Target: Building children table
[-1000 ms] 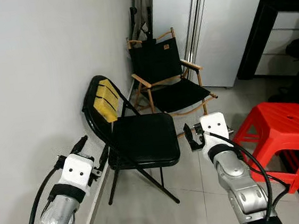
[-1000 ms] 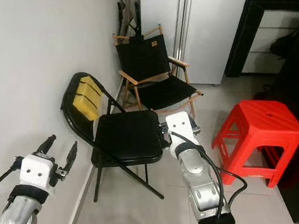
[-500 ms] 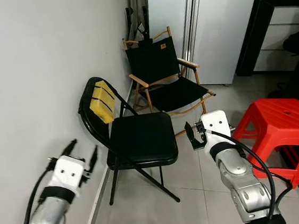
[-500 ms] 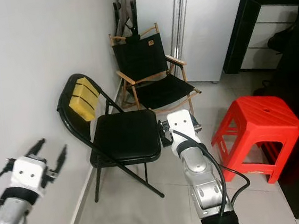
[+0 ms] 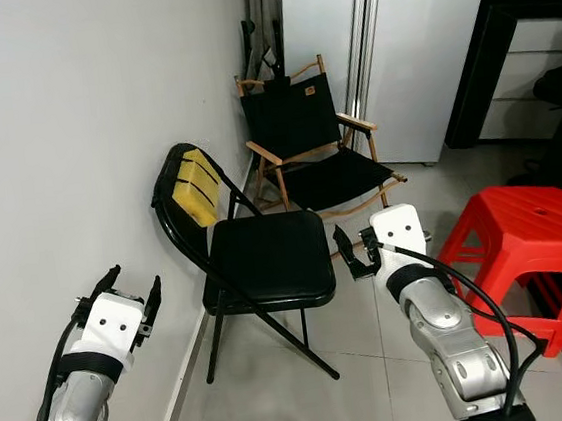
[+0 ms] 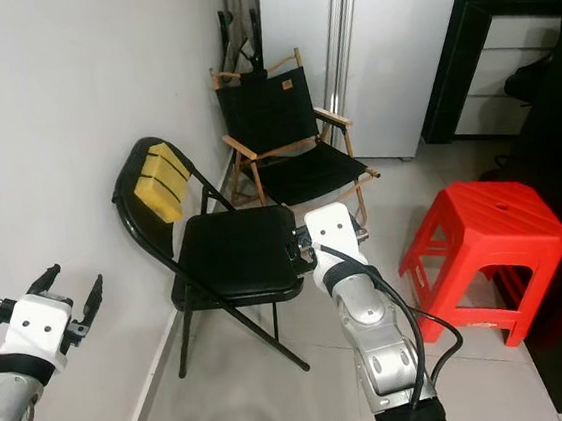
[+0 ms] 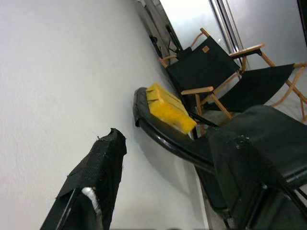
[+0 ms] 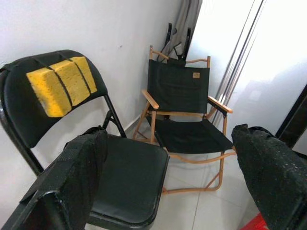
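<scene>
A black folding chair with a yellow pad strapped to its backrest stands beside the grey wall. My left gripper hangs open by the wall, left of the chair's back legs and clear of them. My right gripper is open just off the seat's right edge, its fingers pointing forward past the seat. The right wrist view looks between the open fingers at the wooden-framed chair, with the folding chair's seat and the yellow pad to the left. In the left wrist view the padded backrest lies ahead.
A wooden-framed chair with black fabric stands behind the folding chair, in front of a white fridge. A red plastic stool sits on the tiled floor to the right. A dark cabinet stands at the far right.
My left gripper has drawn back leftward, away from the folding chair and toward the wall. The right gripper has edged slightly closer to the seat's right edge.
</scene>
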Robot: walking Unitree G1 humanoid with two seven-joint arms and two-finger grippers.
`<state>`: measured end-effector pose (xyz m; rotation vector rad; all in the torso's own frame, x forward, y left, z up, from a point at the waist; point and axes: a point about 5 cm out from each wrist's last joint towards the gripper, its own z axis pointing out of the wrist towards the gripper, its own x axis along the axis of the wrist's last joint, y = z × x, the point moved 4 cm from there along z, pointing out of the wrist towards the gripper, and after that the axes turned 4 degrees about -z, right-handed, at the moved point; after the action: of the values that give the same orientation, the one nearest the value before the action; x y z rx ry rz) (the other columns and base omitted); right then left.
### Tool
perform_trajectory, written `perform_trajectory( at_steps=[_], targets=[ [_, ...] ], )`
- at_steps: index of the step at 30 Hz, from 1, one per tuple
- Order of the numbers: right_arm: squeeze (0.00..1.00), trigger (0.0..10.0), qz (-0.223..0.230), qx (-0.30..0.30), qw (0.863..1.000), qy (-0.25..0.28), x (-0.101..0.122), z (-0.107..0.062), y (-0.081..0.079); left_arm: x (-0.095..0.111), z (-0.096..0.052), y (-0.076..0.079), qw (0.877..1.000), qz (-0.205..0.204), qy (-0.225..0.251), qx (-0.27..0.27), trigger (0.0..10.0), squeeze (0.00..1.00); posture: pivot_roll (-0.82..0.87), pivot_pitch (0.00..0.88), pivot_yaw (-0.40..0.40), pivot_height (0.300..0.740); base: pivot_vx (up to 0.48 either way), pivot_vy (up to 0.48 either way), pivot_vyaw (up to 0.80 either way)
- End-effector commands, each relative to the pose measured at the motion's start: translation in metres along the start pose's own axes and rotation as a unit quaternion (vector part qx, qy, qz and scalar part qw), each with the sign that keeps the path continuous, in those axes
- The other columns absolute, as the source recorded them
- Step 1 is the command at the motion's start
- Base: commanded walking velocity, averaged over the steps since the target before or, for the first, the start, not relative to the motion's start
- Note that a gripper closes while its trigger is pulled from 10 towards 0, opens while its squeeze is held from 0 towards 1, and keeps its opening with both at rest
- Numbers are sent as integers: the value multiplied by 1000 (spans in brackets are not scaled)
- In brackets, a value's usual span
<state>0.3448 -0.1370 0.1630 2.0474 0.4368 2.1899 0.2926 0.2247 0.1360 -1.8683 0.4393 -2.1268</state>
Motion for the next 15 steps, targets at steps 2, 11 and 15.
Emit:
perform_trajectory(
  at_steps=[2, 11, 15],
  targets=[
    [0, 10000, 3, 7, 1000, 4, 0, -2, -3, -7, -2, 0, 1000, 9, -15, -3, 10000, 0, -74, 0, -29, 641, 0, 0, 0],
    [0, 10000, 2, 24, 1000, 14, 4, -2, -5, -22, -5, -7, 998, 39, -55, -4, 10000, 0, -73, 0, -29, 611, 0, 0, 0],
    [0, 10000, 2, 33, 999, 17, 5, -2, -8, -30, -7, -12, 996, 56, -76, -1, 10000, 0, -71, 0, -29, 596, 0, 0, 0]
  ],
)
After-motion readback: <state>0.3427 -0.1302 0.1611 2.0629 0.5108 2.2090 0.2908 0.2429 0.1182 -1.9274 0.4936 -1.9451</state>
